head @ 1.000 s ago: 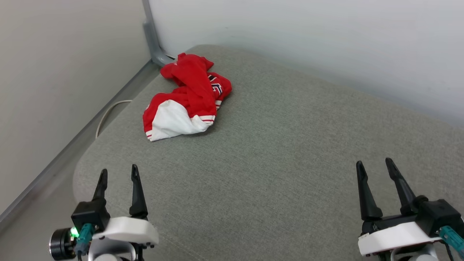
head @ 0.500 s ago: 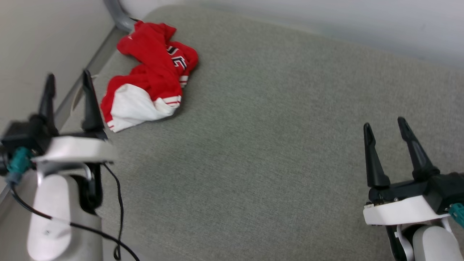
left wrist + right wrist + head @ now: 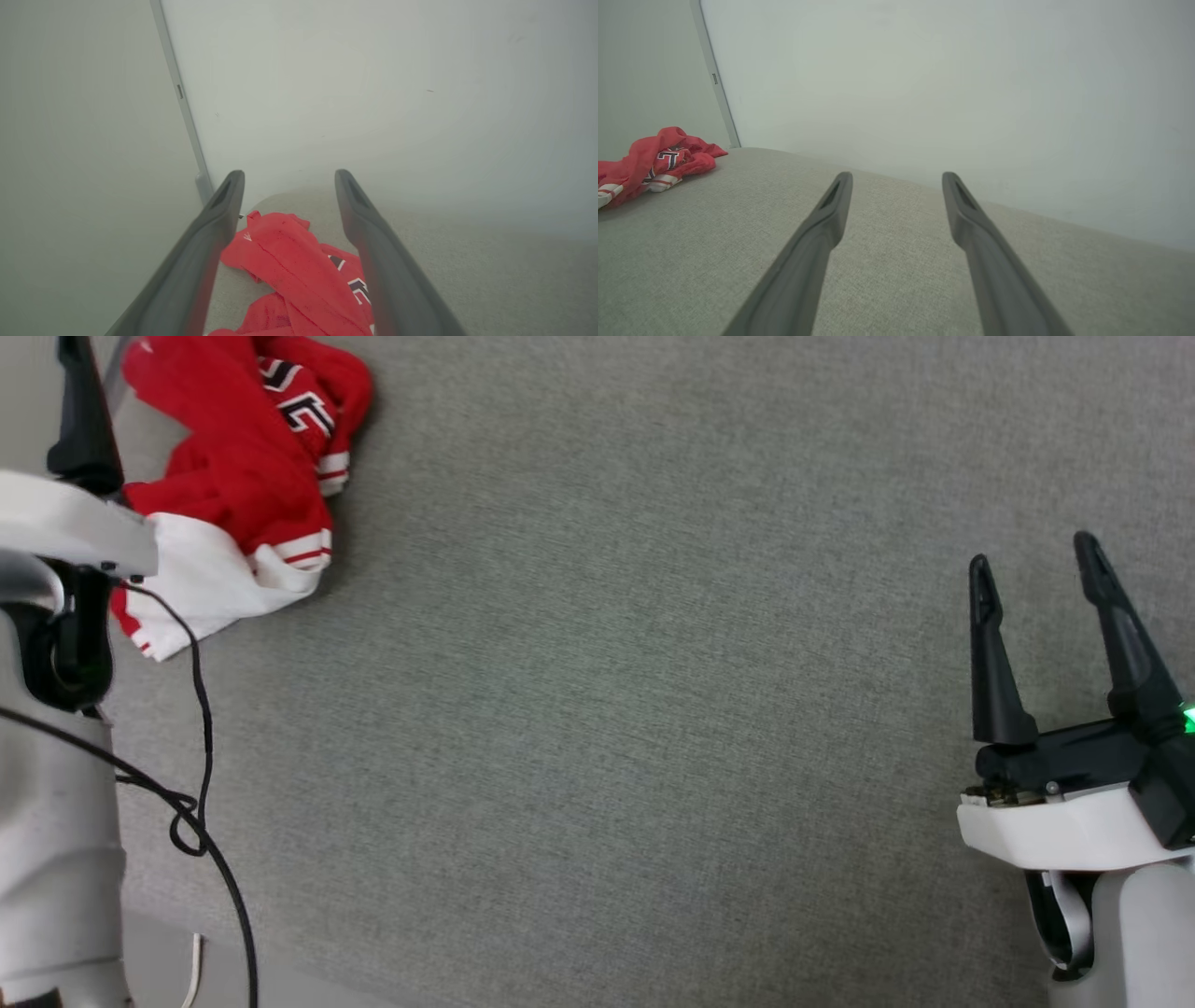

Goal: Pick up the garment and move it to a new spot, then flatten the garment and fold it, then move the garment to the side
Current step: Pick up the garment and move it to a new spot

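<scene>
Left hand [image 3: 289,173], right hand [image 3: 897,175]: wide-open, empty

The head camera looks steeply down on a grey padded surface [image 3: 607,691], with the crumpled red garment [image 3: 233,476] in the view's upper left corner. The left wrist camera sits close to the garment, looking between its own fingers [image 3: 205,252] toward the wall [image 3: 373,93] behind it. The right wrist camera sits low, well to the garment's right, facing the same wall. All three views share the garment.
</scene>
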Controlling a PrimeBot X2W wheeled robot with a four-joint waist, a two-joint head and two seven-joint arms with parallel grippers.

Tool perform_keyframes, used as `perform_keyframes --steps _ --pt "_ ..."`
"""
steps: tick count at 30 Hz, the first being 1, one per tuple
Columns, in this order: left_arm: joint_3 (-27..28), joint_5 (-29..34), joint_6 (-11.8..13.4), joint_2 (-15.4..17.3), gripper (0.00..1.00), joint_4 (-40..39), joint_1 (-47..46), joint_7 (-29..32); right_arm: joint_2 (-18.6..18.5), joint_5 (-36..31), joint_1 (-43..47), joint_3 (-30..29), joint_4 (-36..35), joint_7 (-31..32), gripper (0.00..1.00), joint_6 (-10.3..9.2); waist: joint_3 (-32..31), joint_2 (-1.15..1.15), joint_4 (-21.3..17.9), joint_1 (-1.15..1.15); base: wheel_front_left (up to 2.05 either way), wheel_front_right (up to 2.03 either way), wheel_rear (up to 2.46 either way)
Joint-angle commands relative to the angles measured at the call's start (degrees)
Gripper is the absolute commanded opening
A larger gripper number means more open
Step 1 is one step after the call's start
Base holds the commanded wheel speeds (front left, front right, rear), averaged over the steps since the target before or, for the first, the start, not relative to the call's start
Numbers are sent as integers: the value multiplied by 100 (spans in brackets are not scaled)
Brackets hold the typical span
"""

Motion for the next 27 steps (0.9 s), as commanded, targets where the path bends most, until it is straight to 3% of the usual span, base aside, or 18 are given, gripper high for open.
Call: perform_keyframes --steps 1,8,13,19,27 --pt "-158 -203 -6 125 100 110 -122 293 -19 -46 -104 -21 -68 -14 100 -4 161 0 -120 -2 0 0 0" --pt "-853 -1350 -6 759 100 587 -421 2126 -40 -64 -217 -31 -195 -14 100 -4 343 0 -230 -2 0 0 0" --pt "-1242 -1808 -7 1066 100 863 -475 3046 -37 -65 -314 -31 -242 -14 100 -4 471 0 -330 -2 0 0 0" --pt "-1707 -2237 -8 1293 100 1290 -456 3948 -37 -64 -373 -33 -262 -14 100 -4 596 0 -462 -2 0 0 0" --pt "-2353 -2543 -8 1352 100 1779 -309 4808 -32 -59 -407 -45 -289 -14 100 -4 695 0 -579 -2 0 0 0"
